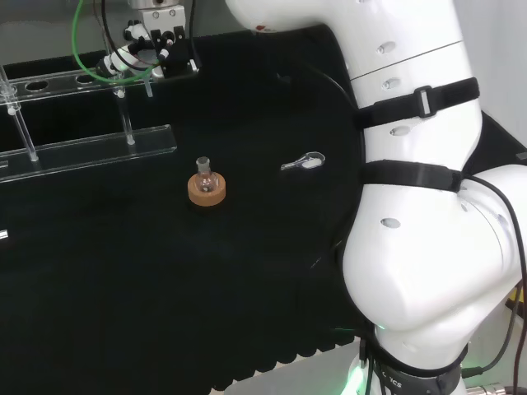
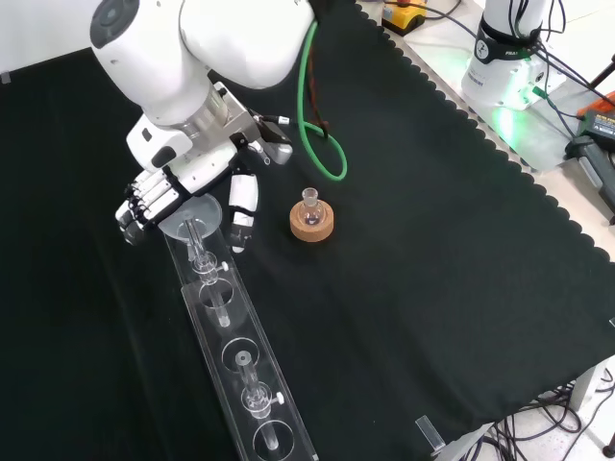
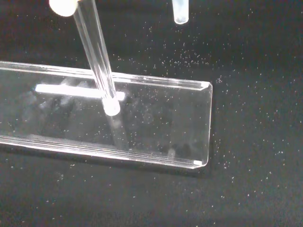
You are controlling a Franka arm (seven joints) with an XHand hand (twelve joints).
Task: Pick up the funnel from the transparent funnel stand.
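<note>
1. In the front view the hand is at the far end of the clear funnel stand, at the upper left of the view, right at the funnel.

2. The funnel sits in the stand's farthest hole: its wide clear bowl lies at the top rail and its thin stem runs down through it. The stand itself runs from there toward the near edge of the desk, with several more round holes along it.

3. The fingers are open against the left rim of the bowl, and the thumb reaches down on the bowl's right side. So the hand brackets the funnel, but I cannot tell whether both sides touch the glass.

4. In the wrist view the stand's base plate lies flat on the cloth with a clear post rising from it, and the tip of the funnel stem hangs above the cloth just past the plate's end.

5. My reading of progress: the approach looks done and the grasp is being set. The lift is not yet done, since the bowl looks seated in its hole.

6. What is left: close on the bowl, then raise it straight up until the stem is free of the hole.

7. A small flask on a cork ring stands to the right of the hand in the front view, apart from the stand and out of the way.
</note>
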